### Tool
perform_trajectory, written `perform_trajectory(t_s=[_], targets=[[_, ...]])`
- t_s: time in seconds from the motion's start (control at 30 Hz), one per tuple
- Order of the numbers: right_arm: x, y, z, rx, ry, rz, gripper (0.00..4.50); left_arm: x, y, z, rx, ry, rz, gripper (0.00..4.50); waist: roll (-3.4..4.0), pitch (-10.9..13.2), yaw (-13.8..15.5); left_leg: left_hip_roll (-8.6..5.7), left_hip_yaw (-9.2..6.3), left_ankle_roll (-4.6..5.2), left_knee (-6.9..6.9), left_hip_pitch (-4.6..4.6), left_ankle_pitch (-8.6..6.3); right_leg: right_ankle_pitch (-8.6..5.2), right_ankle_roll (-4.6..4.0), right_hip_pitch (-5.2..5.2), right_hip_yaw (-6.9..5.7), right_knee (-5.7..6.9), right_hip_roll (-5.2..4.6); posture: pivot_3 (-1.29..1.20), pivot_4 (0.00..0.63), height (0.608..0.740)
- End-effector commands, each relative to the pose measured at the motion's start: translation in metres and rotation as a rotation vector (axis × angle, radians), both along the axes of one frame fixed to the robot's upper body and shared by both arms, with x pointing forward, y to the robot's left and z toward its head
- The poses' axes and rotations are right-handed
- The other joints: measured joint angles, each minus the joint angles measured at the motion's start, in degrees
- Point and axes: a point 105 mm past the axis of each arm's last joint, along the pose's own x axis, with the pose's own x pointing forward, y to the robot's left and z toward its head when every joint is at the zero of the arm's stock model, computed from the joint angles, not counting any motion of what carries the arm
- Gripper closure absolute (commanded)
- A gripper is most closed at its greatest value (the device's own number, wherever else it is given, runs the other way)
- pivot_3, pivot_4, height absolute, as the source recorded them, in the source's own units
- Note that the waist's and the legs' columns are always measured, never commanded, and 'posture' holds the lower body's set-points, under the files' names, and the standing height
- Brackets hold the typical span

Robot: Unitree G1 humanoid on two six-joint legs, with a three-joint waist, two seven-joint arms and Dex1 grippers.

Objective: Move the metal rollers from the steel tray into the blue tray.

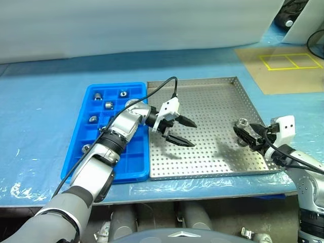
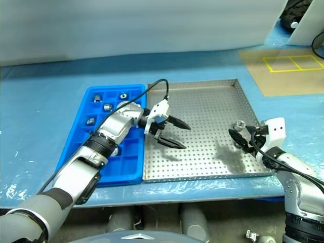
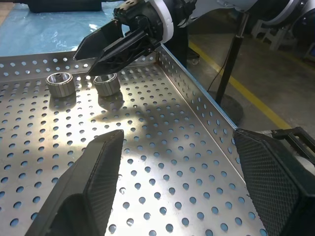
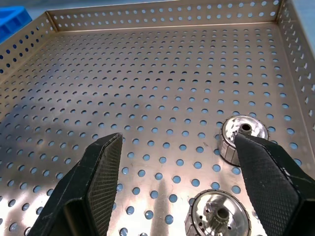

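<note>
Right, my right gripper (image 1: 251,135) is down at the right-hand edge of the steel tray (image 1: 212,101), fingers spread wide with nothing between them. I've set it there because the last two metal rollers (image 4: 244,138) left in the steel tray sit side by side just inside that right rim, standing on end with their centre holes up. One finger hangs just over the nearer roller, and the other is well off to the side, so I judge it still needs lining up before it can close.

My left gripper (image 1: 178,130) hovers over the left half of the steel tray, just past the rim shared with the blue tray (image 1: 132,169). It's gaping and empty too, aimed across towards the other arm. I reckon it's parked there, handy to the blue compartments.

Over in the blue tray, several rollers sit one to a compartment, mostly toward the far end.

Any writing? None I can read on trays, rollers or grippers.
</note>
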Motion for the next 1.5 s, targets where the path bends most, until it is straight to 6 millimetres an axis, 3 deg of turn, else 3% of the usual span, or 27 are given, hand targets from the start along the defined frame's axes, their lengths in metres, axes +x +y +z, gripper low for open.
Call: perform_trajectory(t_s=[0.03, 0.2, 0.47, 0.57, 0.67, 0.8, 0.87, 1.07, 1.13, 1.33, 1.5], targets=[[0.004, -0.02, -0.008, -0.003, 0.008, -0.068, 0.8, 0.001, 0.007, 0.008, -0.025, -0.027, 0.016, 0.73, 0.0, 0.0, 0.0, 0.01, 0.0, 0.05, 0.0, -0.03, -0.03, 0.0, 0.0, 0.0, 0.0, -0.05, -0.04, -0.42, 0.15, 0.74], [0.008, -0.029, -0.018, -0.012, 0.023, -0.083, 0.8, 0.0, 0.016, 0.004, -0.011, -0.023, 0.042, 0.73, 0.04, 0.0, 0.1, -0.01, 0.0, 0.44, 0.05, -0.18, -0.05, 0.0, -0.01, 0.0, 0.0, -0.24, -0.08, -0.39, 0.15, 0.74], [0.009, -0.012, -0.04, -0.007, 0.077, -0.018, 0.8, -0.001, 0.022, 0.002, -0.001, -0.021, 0.066, 0.73, 0.05, 0.0, 0.2, 0.03, 0.0, 0.46, 0.08, -0.14, -0.07, 0.01, -0.01, 0.06, -0.03, -0.24, -0.08, -0.36, 0.15, 0.74], [0.01, -0.01, -0.045, -0.021, 0.087, -0.016, 1.37, -0.001, 0.023, 0.002, 0.003, -0.02, 0.07, 0.73, 0.04, 0.0, 0.2, 0.03, 0.0, 0.3, 0.11, -0.09, -0.17, 0.0, -0.01, 0.13, -0.03, -0.25, -0.09, -0.36, 0.15, 0.74], [0.012, -0.013, -0.048, -0.043, 0.097, -0.037, 2.33, -0.002, 0.026, 0.001, 0.015, -0.015, 0.072, 0.73, 0.04, 0.0, 0.1, 0.04, 0.0, 0.29, 0.11, -0.05, -0.18, 0.01, -0.01, 0.15, -0.03, -0.25, -0.09, -0.36, 0.15, 0.74], [0.011, -0.004, -0.049, -0.033, 0.1, 0.006, 2.8, -0.006, 0.035, -0.003, 0.045, -0.002, 0.067, 0.73, 0.04, 0.0, 0.1, 0.07, 0.0, 0.29, 0.1, -0.02, -0.18, 0.0, -0.01, 0.16, -0.03, -0.25, -0.07, -0.35, 0.15, 0.74], [0.013, -0.001, -0.052, -0.06, 0.106, 0.012, 2.81, -0.008, 0.042, -0.006, 0.063, 0.002, 0.071, 0.73, 0.04, 0.0, 0.0, 0.09, 0.01, 0.28, 0.09, -0.02, -0.18, 0.0, -0.01, 0.16, -0.03, -0.25, -0.06, -0.35, 0.15, 0.74], [0.024, 0.037, -0.03, -0.045, 0.049, 0.139, 2.81, -0.008, 0.068, -0.004, 0.099, 0.003, 0.12, 0.73, 0.05, 0.0, 0.0, 0.13, 0.02, 0.26, 0.08, 0.05, -0.17, 0.01, -0.01, 0.18, -0.03, -0.23, -0.04, -0.32, 0.15, 0.74], [0.031, 0.055, -0.013, -0.019, -0.002, 0.201, 2.81, -0.008, 0.078, -0.004, 0.11, -0.001, 0.145, 0.73, 0.08, 0.0, 0.1, 0.12, 0.03, 0.25, 0.05, 0.05, -0.17, 0.01, -0.01, 0.17, -0.03, -0.23, -0.04, -0.29, 0.15, 0.74], [0.046, 0.13, 0.032, 0.009, -0.11, 0.508, 2.81, 0.0, 0.111, 0.013, 0.087, -0.017, 0.306, 0.73, 0.15, 0.0, 0.7, 0.15, 0.09, 0.06, -0.25, 0.04, -0.05, 0.0, -0.02, -0.03, -0.03, -0.18, -0.03, -0.16, 0.15, 0.74], [0.05, 0.19, 0.048, -0.001, -0.146, 0.78, 2.81, 0.004, 0.148, 0.024, 0.113, -0.056, 0.454, 0.73, 0.15, 0.0, 2.3, 0.18, 0.09, -0.17, -0.6, 0.1, 0.1, -0.06, -0.12, -0.15, -0.1, -0.18, 0.0, -0.03, 0.15, 0.74]])
